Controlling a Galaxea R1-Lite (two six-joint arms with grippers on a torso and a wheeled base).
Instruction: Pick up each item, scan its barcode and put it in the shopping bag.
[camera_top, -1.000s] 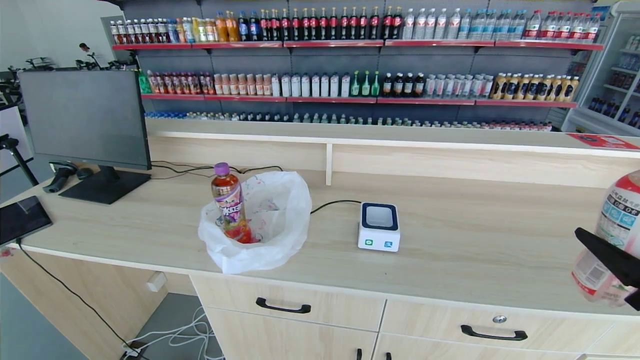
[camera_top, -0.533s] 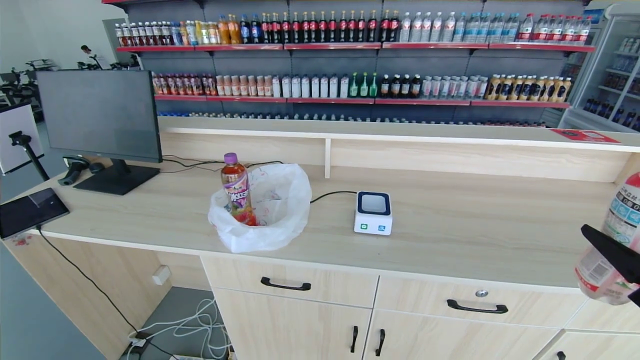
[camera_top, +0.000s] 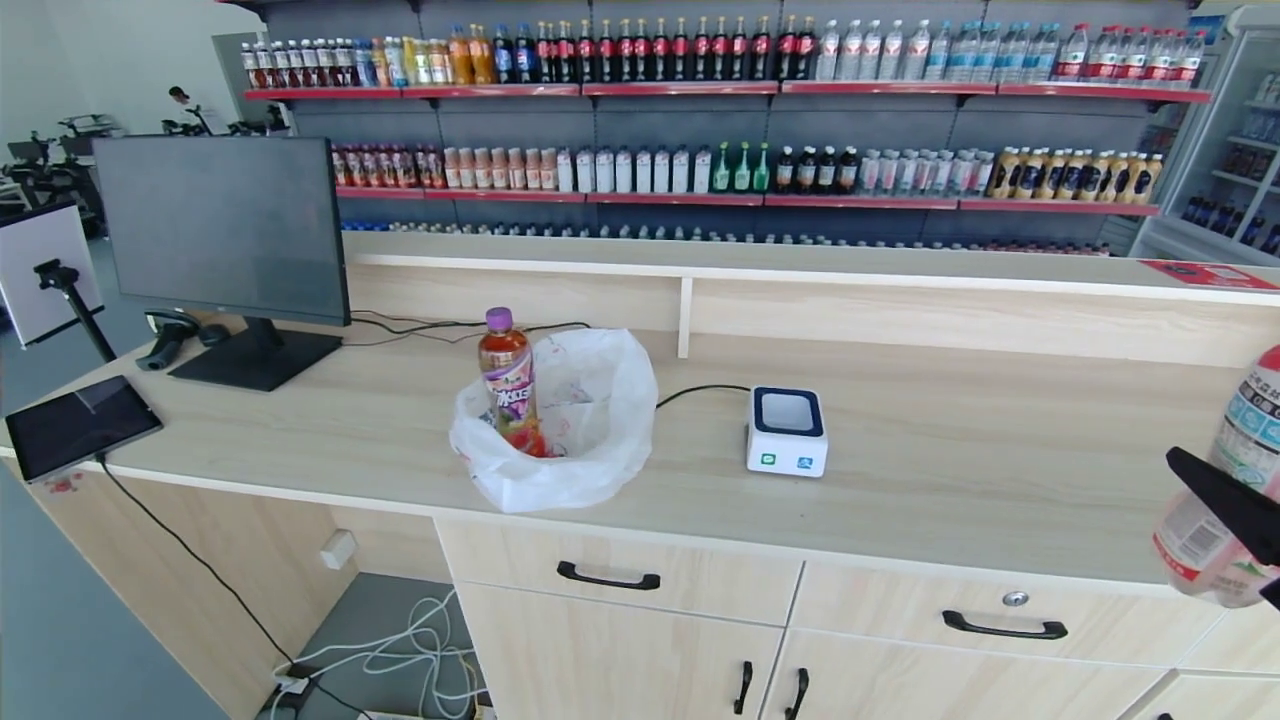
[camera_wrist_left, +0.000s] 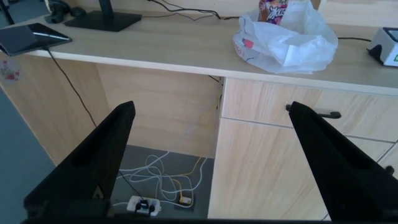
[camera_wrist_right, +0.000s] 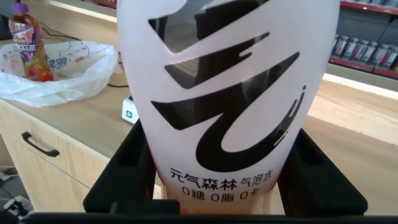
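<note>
A white shopping bag (camera_top: 590, 440) stands open on the wooden counter (camera_top: 950, 470). In the bag stands an upright drink bottle with a purple cap (camera_top: 507, 385). To the right of the bag sits a small white barcode scanner (camera_top: 787, 432). At the far right, off the counter's front edge, my right gripper (camera_top: 1235, 520) is shut on a large white bottle with a red cap (camera_top: 1245, 440); its printed side (camera_wrist_right: 230, 93) faces the wrist camera. My left gripper (camera_wrist_left: 211, 186) hangs open and holds nothing, low in front of the counter's cabinets, with the bag (camera_wrist_left: 286, 40) above it.
A monitor (camera_top: 225, 230) stands at the counter's left, a tablet (camera_top: 80, 425) lies near the left front corner. A raised ledge (camera_top: 800, 290) runs along the back. Drawers with black handles (camera_top: 608, 578) front the counter. Cables (camera_wrist_left: 161, 186) lie on the floor.
The head camera has pulled back and shifted, so the counter sits farther off and more to the right in the picture. The right gripper keeps its hold on the white bottle.
</note>
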